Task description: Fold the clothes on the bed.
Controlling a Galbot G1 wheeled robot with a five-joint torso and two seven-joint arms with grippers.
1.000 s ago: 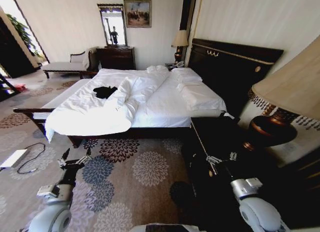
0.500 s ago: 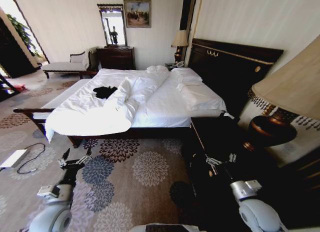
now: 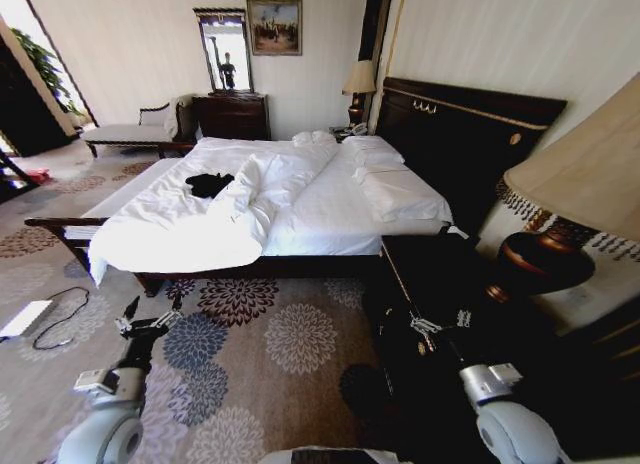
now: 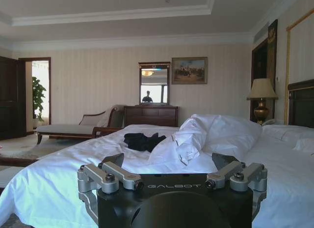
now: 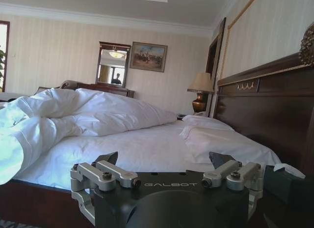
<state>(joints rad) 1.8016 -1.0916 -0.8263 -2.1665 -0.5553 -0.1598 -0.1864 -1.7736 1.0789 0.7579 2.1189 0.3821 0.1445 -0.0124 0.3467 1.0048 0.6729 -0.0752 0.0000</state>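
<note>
Two arms, each with a rounded light-grey shell joint nearest the head camera, followed by a short silver-grey collar segment and a slim black forearm. Left gripper: black body, pale metallic linkage bars, dark pointed fingertips. Right gripper: same build, silver links on black. Wrist views show each gripper's base as a matte black block lettered "GALBOT" in grey, flanked on both sides by paired brushed-aluminium link bars with round pivot screws and black wedge-shaped finger pads. The right gripper's base is identical, with the same lettering, silver bars, dark screw heads and a rounded black housing below.
</note>
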